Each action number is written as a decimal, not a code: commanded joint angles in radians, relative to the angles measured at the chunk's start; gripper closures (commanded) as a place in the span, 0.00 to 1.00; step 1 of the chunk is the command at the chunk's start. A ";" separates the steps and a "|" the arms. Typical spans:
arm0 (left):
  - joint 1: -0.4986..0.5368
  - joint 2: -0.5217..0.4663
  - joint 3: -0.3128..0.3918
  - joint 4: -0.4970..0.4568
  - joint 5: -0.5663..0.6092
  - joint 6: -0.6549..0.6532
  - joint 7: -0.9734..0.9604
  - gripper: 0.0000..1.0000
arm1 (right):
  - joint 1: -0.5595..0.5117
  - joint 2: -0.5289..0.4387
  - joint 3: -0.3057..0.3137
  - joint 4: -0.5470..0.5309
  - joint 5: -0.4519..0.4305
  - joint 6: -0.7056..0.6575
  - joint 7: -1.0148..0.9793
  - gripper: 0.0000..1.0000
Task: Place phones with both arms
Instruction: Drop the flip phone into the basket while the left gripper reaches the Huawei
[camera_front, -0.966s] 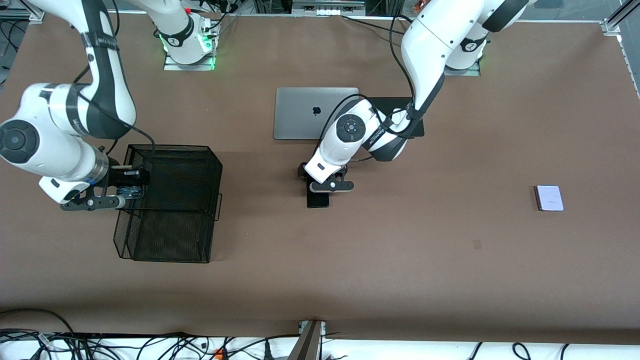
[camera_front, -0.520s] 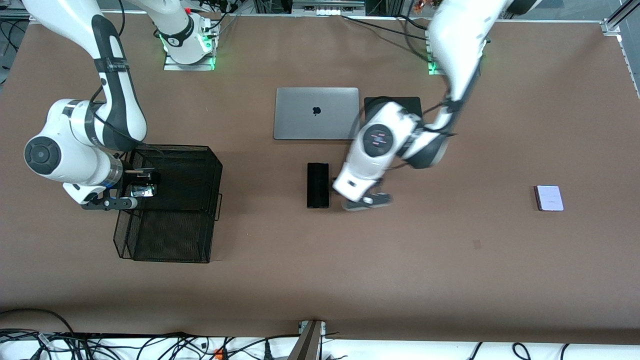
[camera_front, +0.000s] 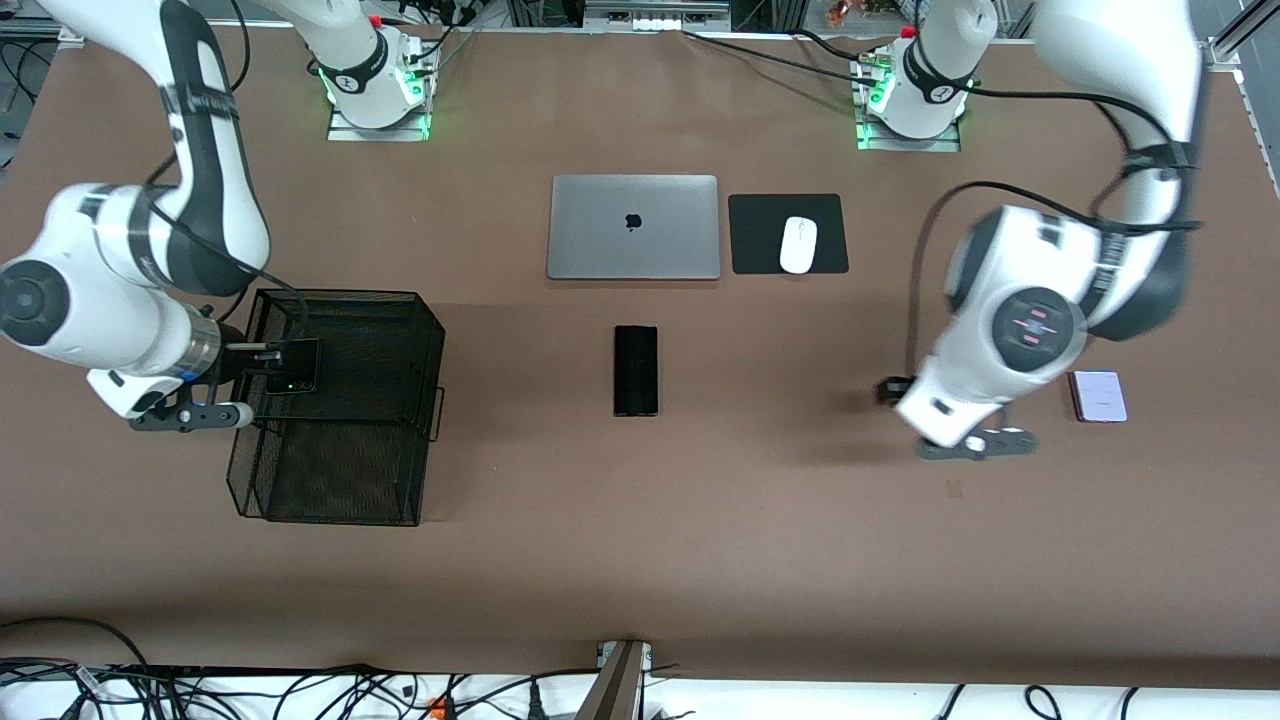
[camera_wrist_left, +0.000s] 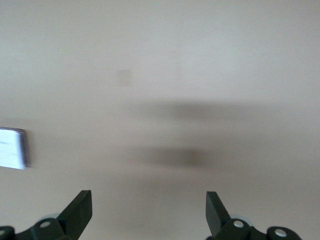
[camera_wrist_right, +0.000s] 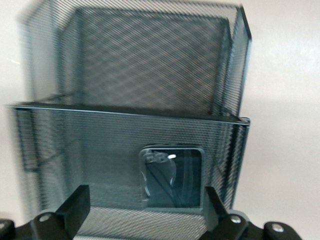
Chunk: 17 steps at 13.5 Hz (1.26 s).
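Bright even overhead light, soft shadows — left arm (camera_front: 1040, 300) & wrist views motion-blurred.

the front view looks down from high across the table (camera_front: 700, 560), facing both bases. the left wrist view looks close down at bare tabletop and shares the lavender phone (camera_wrist_left: 11, 148). the right wrist view looks close into the mesh basket (camera_wrist_right: 150, 75), shared with the front.

The right arm reaches down from its base, elbow bent, wrist turned level, and the right gripper (camera_front: 262, 372) hangs low with its fingers (camera_wrist_right: 75, 202) spread wide, holding nothing. The left arm loops out and folds back at the elbow, its left gripper (camera_wrist_left: 149, 212) pointing downward, fingers (camera_wrist_left: 80, 210) wide apart and bare.
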 joint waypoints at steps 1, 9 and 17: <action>0.148 -0.027 -0.014 -0.088 0.021 0.011 0.144 0.00 | 0.113 0.016 0.001 0.113 0.014 -0.070 0.176 0.00; 0.492 -0.004 -0.020 -0.397 0.020 0.557 0.549 0.00 | 0.515 0.298 0.032 0.317 0.035 0.057 0.735 0.00; 0.751 0.135 -0.164 -0.407 0.003 0.751 0.723 0.00 | 0.572 0.486 0.104 0.303 0.035 0.350 0.739 0.00</action>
